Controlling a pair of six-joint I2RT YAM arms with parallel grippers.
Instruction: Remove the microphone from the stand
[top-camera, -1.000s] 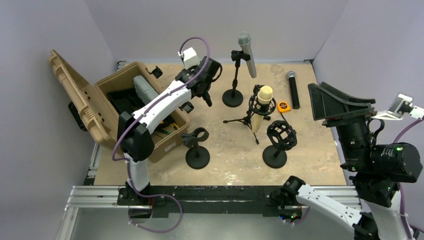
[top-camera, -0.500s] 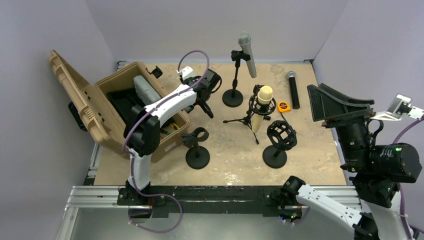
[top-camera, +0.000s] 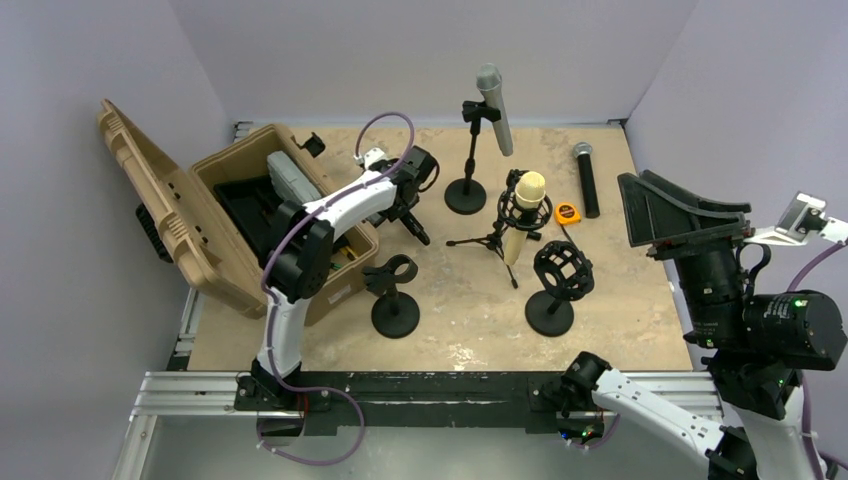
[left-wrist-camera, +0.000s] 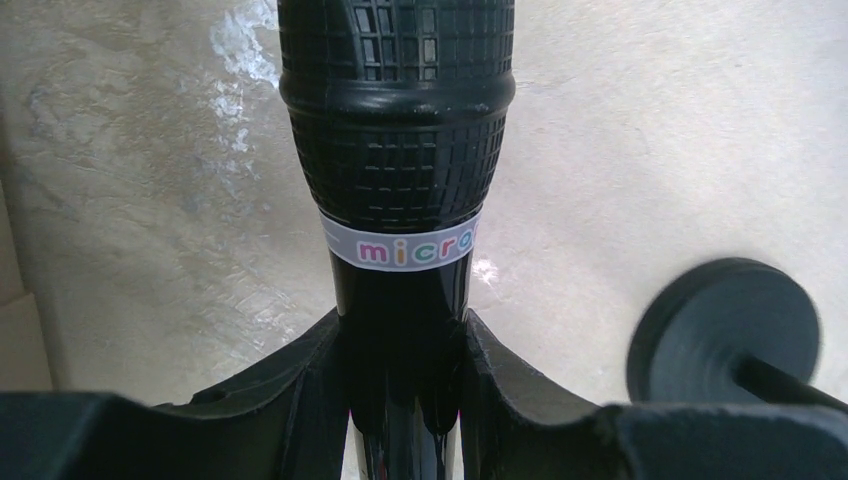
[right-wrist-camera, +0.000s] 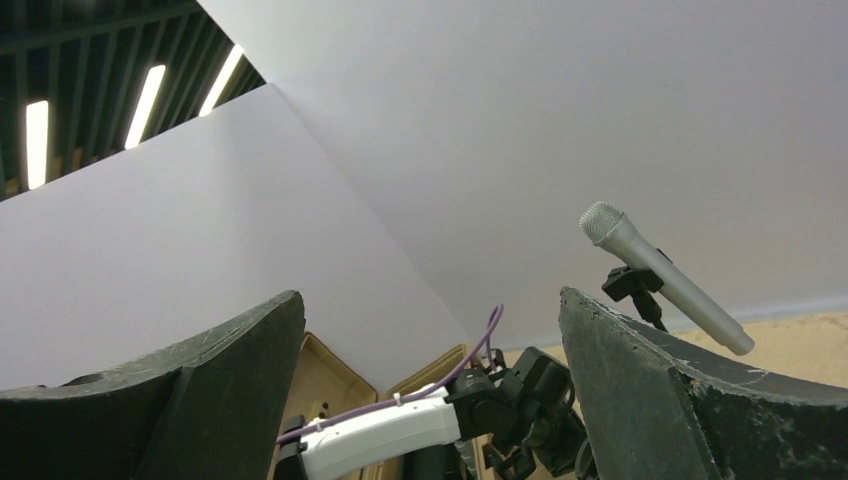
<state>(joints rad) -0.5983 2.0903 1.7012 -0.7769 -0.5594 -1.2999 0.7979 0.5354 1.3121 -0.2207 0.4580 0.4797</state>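
Top view: L tool (top-camera: 408, 192) reaches over the desk (top-camera: 620, 290), just right of an open tan case (top-camera: 215, 215), clamped on a black mic (top-camera: 414, 224). Only a short dark stub of the mic shows below the wrist, slanting down-right; the rest is hidden by the arm. Can't tell if it touches the desk. A bare clip stand (top-camera: 393, 295) sits nearer the arms' bases, apart from it. At the back a silver mic (top-camera: 495, 105) tilts in a tall stand. A cream mic (top-camera: 526, 205) hangs in a shock mount on a tripod. R tool (top-camera: 655, 212) looms at right, v. close to the lens, jaws wide apart.

L wrist view: both fingers (left-wrist-camera: 290, 385) press the black mic's glossy handle. Its ribbed head fills centre frame, top cut off. A pale band reads "micro"; the rest wraps out of sight. A round stand base (left-wrist-camera: 725, 335) is blurred at right.

R wrist view: fingers spread toward the frame edges, aimed up at the walls. Silver mic shows small above the right finger and L arm (right-wrist-camera: 375, 432) btwn them; the black mic can't be made out.
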